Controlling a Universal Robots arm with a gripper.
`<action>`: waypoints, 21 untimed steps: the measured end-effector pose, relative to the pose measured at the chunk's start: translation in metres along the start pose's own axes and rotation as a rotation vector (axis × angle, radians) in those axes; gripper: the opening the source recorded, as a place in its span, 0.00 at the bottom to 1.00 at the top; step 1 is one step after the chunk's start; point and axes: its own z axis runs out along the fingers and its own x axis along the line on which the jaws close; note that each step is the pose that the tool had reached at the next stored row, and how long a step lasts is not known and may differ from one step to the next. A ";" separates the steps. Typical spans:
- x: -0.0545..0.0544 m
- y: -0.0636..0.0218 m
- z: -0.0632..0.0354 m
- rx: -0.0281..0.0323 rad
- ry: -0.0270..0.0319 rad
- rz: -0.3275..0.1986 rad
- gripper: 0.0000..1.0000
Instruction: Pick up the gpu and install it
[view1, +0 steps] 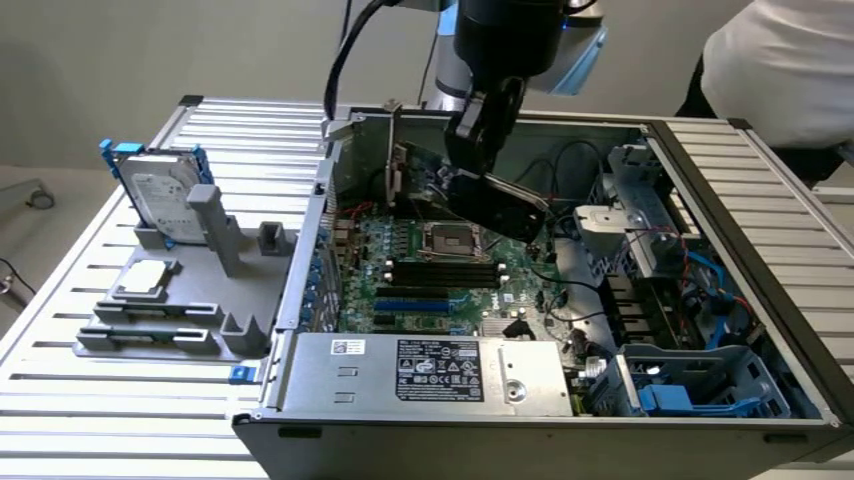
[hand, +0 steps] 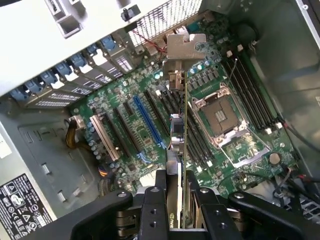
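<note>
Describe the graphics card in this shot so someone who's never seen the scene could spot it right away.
Look inside the open computer case, over the green motherboard. There the gripper grips the gpu, a thin card seen edge-on. Its silver end bracket sets it apart from the long black memory slots nearby.

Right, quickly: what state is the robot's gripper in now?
Gripper: closed on the gpu, held edge-on over the motherboard.
</note>
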 end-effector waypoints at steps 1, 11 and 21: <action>0.000 0.0000 0.0010 0.0000 -0.0002 -0.018 0.26; 0.000 -0.0005 0.0125 0.0017 0.0015 -0.201 0.26; 0.000 -0.0009 0.0259 0.0044 0.0055 -0.382 0.26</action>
